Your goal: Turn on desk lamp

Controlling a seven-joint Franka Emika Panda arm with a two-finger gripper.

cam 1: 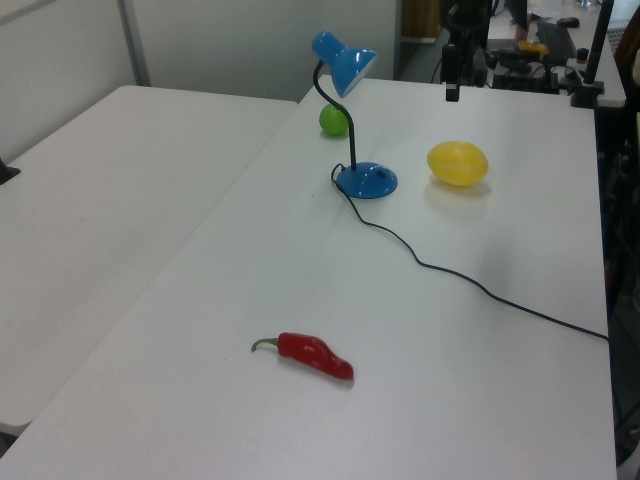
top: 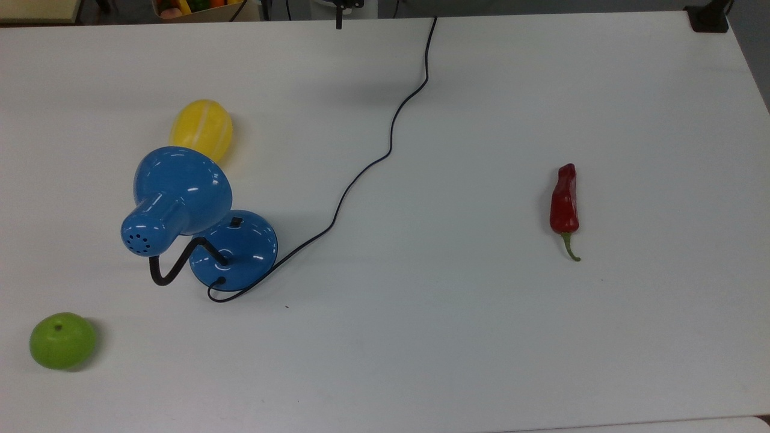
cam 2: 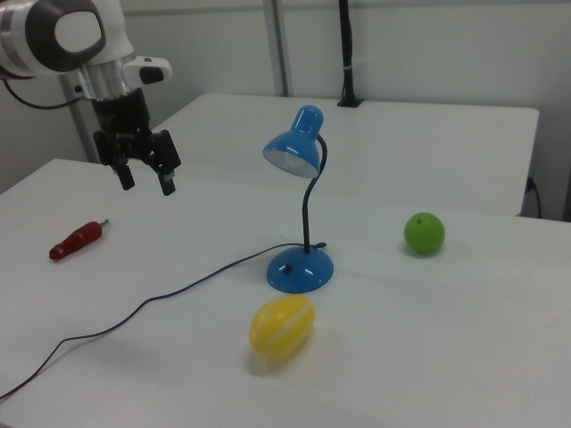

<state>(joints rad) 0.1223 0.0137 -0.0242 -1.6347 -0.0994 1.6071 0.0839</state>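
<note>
With its hand [cam 2: 149,181] released and well off, the arm should descend squarely onto the lamp [cam 2: 301,214] base's switch [top: 236,222].

You are looking at a wide, matte white rectangular tabletop [top: 481,337] under even indoor light, with a second white table [cam 1: 120,170] set just beside it across a narrow gap, pale grey wall panels [cam 2: 428,45] behind, and a black upright pole [cam 2: 346,53] on the far table.
</note>
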